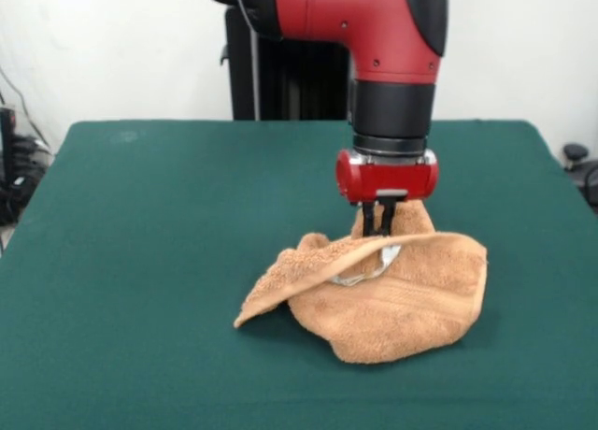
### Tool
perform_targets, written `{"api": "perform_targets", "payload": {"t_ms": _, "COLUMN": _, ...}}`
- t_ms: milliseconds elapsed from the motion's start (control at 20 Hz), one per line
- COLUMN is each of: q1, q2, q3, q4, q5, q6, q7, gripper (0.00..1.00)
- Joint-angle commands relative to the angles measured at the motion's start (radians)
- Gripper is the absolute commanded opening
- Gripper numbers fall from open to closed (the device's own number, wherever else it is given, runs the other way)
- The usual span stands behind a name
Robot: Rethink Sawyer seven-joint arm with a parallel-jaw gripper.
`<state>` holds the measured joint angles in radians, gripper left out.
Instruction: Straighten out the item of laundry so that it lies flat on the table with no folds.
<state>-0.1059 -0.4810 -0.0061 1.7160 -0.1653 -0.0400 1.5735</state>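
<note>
The orange-tan terry towel (392, 294) lies crumpled on the dark green table (140, 262), right of centre. One edge is folded over toward the left into a raised flap, and a small white-grey label (374, 266) shows under that fold. My gripper (381, 226) comes down at a slight tilt from above onto the towel's back part. Its black fingers (372, 217) stand close together and pinch a peak of cloth that rises between them. The fingertips are partly hidden by the cloth.
The robot's black pedestal (280, 75) stands at the table's far edge. Cables and dark gear (14, 168) sit off the table at the left, and a dark object (579, 164) at the right edge.
</note>
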Motion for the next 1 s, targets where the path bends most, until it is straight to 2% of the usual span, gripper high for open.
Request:
{"api": "perform_targets", "payload": {"t_ms": 50, "q1": 0.002, "q2": 0.040, "q3": 0.093, "q4": -0.148, "q5": 0.018, "q6": 0.093, "q7": 0.092, "gripper": 0.00}}
{"api": "perform_targets", "payload": {"t_ms": 1000, "q1": 0.003, "q2": 0.091, "q3": 0.119, "q4": -0.216, "q5": 0.034, "q6": 0.052, "q7": 0.141, "gripper": 0.00}}
